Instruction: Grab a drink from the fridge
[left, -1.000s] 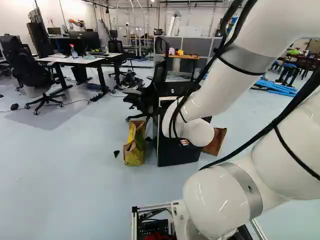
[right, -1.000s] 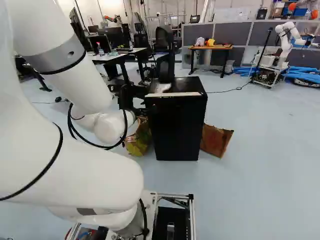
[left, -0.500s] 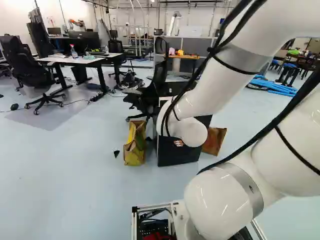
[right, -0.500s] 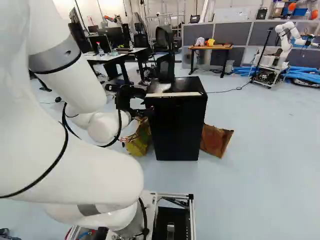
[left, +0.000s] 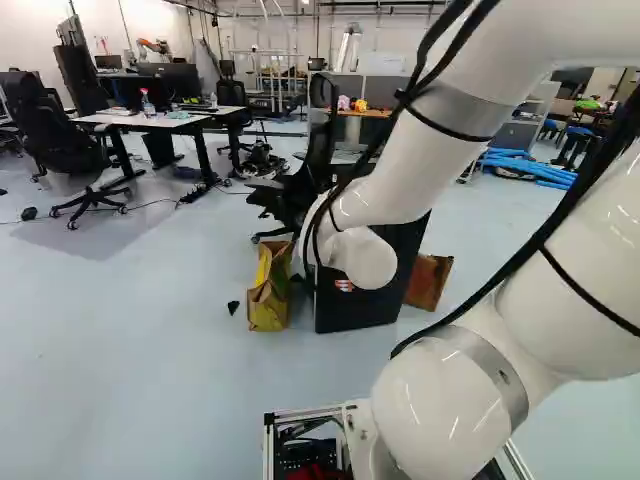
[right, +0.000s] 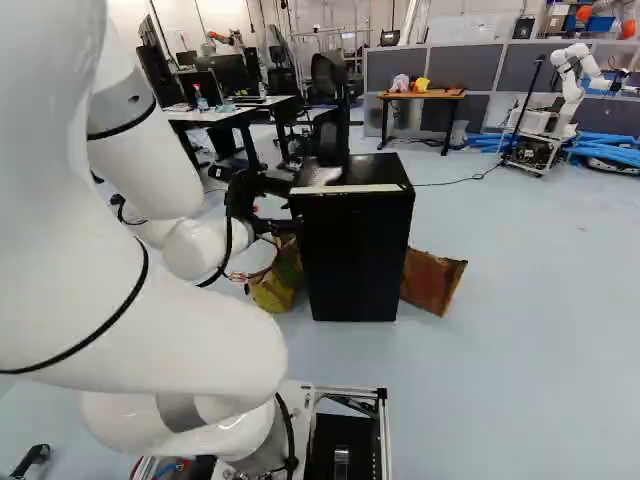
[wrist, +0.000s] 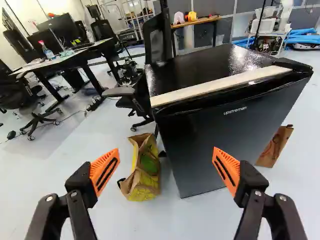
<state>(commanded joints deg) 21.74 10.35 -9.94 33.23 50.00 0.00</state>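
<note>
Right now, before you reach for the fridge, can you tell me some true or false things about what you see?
1. My gripper is open. True.
2. The gripper is holding a drink. False: it grips nothing.
3. A yellow-and-brown bag stands on the floor beside the fridge. True.
4. The fridge door is wide open. False: it looks closed.
5. The yellow-and-brown bag is on top of the fridge. False: it is down on the floor.
6. Something flat and brown is at the fridge's other side. True.
</note>
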